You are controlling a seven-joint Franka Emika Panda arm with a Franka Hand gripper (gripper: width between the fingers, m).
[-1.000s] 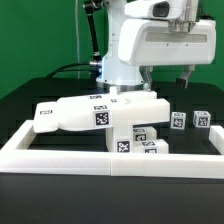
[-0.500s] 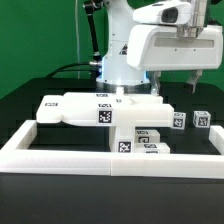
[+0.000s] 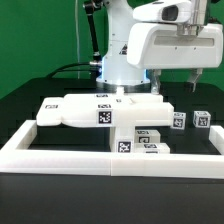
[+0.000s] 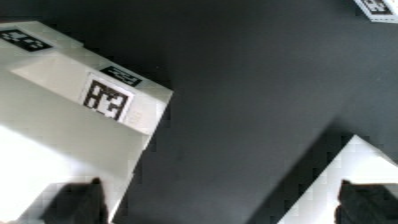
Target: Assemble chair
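Note:
The chair lies in loose white tagged pieces. A long flat slab [image 3: 90, 106] rests across a blocky piece [image 3: 128, 132], with more tagged blocks [image 3: 150, 140] beside it. Two small tagged cubes [image 3: 178, 120] [image 3: 201, 118] sit at the exterior view's right. My gripper [image 3: 175, 84] hangs open above the black table, behind the blocks and right of the slab, touching nothing. In the wrist view dark table and parts of white pieces show between the fingertips [image 4: 71, 204] of the gripper [image 4: 217, 205]. A white tagged piece [image 4: 80, 95] lies off to one side.
A long low white border wall [image 3: 60, 150] runs along the front and sides of the black table. The robot's white base and cables [image 3: 75, 70] stand behind the parts, before a green backdrop. Another white corner [image 4: 374, 8] shows at the edge of the wrist view.
Over the first half second my gripper shifted toward the exterior view's right and the slab settled more level. Since then nothing has moved; the jaws stay open.

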